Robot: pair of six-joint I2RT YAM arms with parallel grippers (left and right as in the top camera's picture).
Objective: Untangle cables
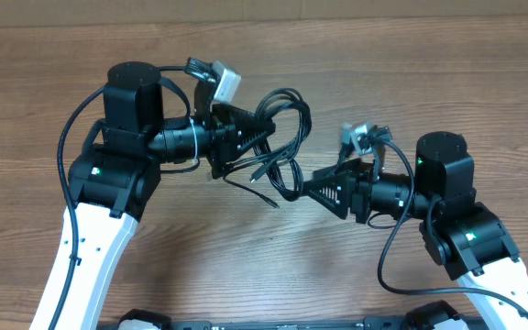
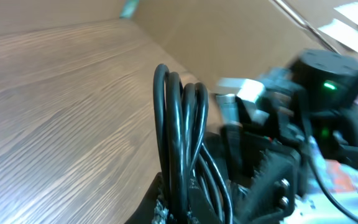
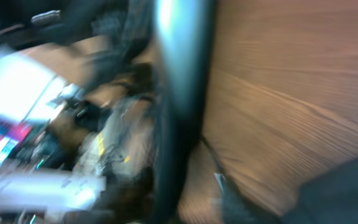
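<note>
The cables point(image 1: 282, 137) are a bundle of thin black loops at the table's middle, held in the air above the wood. My left gripper point(image 1: 255, 137) reaches in from the left and is shut on the bundle's left side. In the left wrist view the loops point(image 2: 180, 118) rise straight up out of the jaws of the left gripper point(image 2: 185, 211). My right gripper point(image 1: 308, 188) points left at the bundle's lower right loop. The right wrist view is motion-blurred: one dark strand point(image 3: 179, 93) runs top to bottom ahead of the right gripper point(image 3: 229, 199), whose jaws stand apart. A small silvery plug tip point(image 3: 219, 180) hangs in the air from the bundle.
A wooden table point(image 1: 429, 73) carries everything, with a cardboard wall point(image 1: 337, 9) along its far edge. The right arm point(image 2: 328, 81) fills the right side of the left wrist view, close to the bundle. Thick arm wires point(image 1: 388, 257) loop beside each arm.
</note>
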